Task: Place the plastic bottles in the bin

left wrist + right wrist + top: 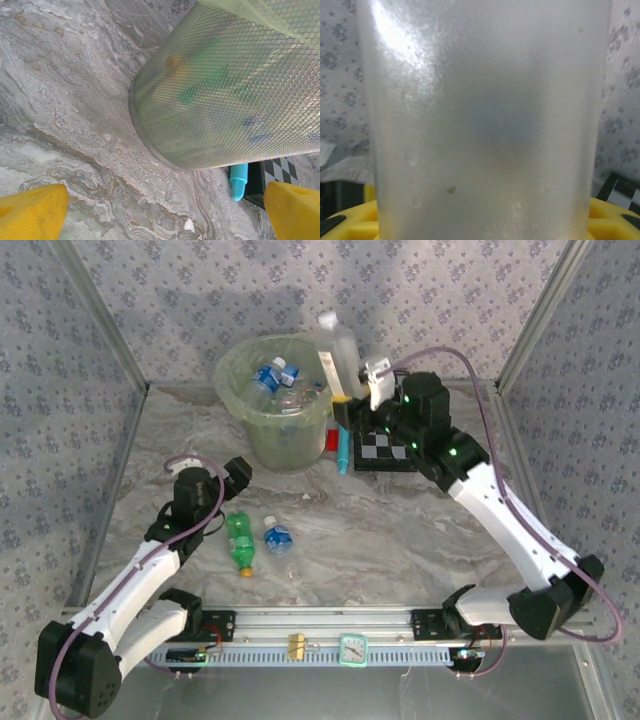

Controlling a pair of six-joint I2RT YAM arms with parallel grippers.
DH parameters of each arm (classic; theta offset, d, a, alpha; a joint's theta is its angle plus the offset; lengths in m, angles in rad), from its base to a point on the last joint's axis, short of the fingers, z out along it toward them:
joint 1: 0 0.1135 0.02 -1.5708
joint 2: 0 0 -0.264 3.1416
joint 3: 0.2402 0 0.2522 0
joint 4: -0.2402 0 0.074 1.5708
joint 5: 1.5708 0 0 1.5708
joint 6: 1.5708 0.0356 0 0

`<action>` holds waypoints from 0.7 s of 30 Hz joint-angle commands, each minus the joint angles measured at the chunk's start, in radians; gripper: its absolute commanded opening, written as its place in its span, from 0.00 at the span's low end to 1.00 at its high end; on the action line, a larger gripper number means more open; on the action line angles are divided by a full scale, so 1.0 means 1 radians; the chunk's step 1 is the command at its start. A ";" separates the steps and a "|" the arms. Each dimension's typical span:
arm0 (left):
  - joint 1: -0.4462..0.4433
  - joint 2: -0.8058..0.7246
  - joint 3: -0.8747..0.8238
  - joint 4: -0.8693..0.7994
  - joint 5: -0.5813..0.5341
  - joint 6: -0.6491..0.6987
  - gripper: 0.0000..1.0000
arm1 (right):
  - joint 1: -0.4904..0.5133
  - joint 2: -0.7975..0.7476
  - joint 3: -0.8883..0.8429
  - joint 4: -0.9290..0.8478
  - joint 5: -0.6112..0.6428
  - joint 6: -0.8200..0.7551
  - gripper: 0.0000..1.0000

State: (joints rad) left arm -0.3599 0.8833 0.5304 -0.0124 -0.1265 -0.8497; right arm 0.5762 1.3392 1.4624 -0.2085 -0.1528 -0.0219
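Right fingers (615,220) clamp a frosted bottle (338,352) beside the rim of the bin (232,380), top centre; left fingers (30,210) gape empty. Several bottles (270,375) lie inside; a green bottle (240,538) and a blue-labelled bottle (278,536) wait on the table (380,530), lower left.

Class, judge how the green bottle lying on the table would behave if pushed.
The green bottle lies on its side and looks round, so it would probably roll. Small and plastic, it is likely light and easily dented.
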 commanded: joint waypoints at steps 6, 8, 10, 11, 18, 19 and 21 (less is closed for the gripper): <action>0.009 -0.046 0.019 -0.049 0.019 0.046 1.00 | -0.009 0.276 0.307 -0.029 0.020 -0.153 0.48; 0.009 -0.051 0.015 -0.053 0.026 0.049 1.00 | -0.010 0.339 0.376 -0.053 0.027 -0.165 0.48; 0.010 -0.056 0.010 -0.058 0.028 0.054 1.00 | -0.010 0.403 0.447 -0.084 0.026 -0.171 0.48; 0.010 -0.059 0.010 -0.061 0.027 0.056 1.00 | -0.009 0.434 0.481 -0.100 0.024 -0.173 0.48; 0.012 -0.071 0.005 -0.085 0.030 0.064 1.00 | 0.005 0.618 0.661 -0.193 0.074 -0.199 0.48; 0.012 -0.073 0.005 -0.088 0.031 0.064 1.00 | 0.007 0.640 0.684 -0.209 0.084 -0.207 0.49; 0.012 -0.075 0.001 -0.091 0.031 0.064 1.00 | 0.010 0.684 0.736 -0.246 0.096 -0.221 0.49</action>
State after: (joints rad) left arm -0.3550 0.8246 0.5304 -0.0891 -0.1146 -0.8070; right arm 0.5755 1.9774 2.1178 -0.3855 -0.0967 -0.2035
